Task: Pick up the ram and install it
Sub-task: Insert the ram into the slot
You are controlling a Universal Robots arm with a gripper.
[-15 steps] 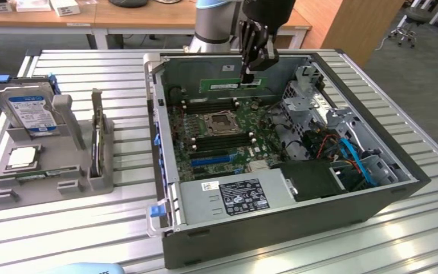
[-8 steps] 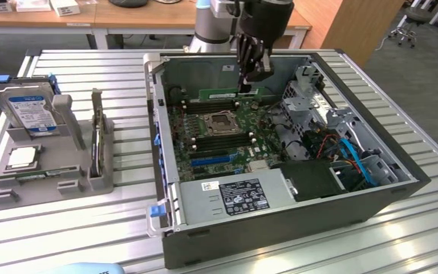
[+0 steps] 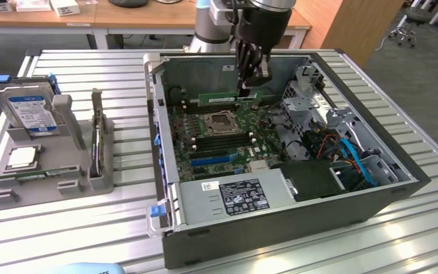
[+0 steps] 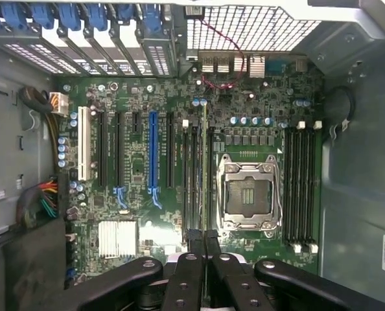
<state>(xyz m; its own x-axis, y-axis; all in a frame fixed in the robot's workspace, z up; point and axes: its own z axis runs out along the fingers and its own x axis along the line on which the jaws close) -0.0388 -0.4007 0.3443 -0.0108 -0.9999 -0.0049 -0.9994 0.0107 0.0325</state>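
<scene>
Inside the case [image 3: 280,225], pincer [image 3: 251,85] grips ram [image 3: 227,99], edge-on in wrist view

There are one case [image 3: 280,222], one motherboard [image 3: 203,142], one CPU socket [image 3: 220,121], one heatsink [image 4: 118,238], one power supply [image 3: 234,197], two rams [image 3: 223,99], one gripper [image 3: 251,88], one tray [image 3: 59,165], one hard drive [image 3: 29,111] and one CPU chip [image 3: 23,157].

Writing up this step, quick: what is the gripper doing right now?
gripper: closed, holding the ram above the motherboard.
</scene>
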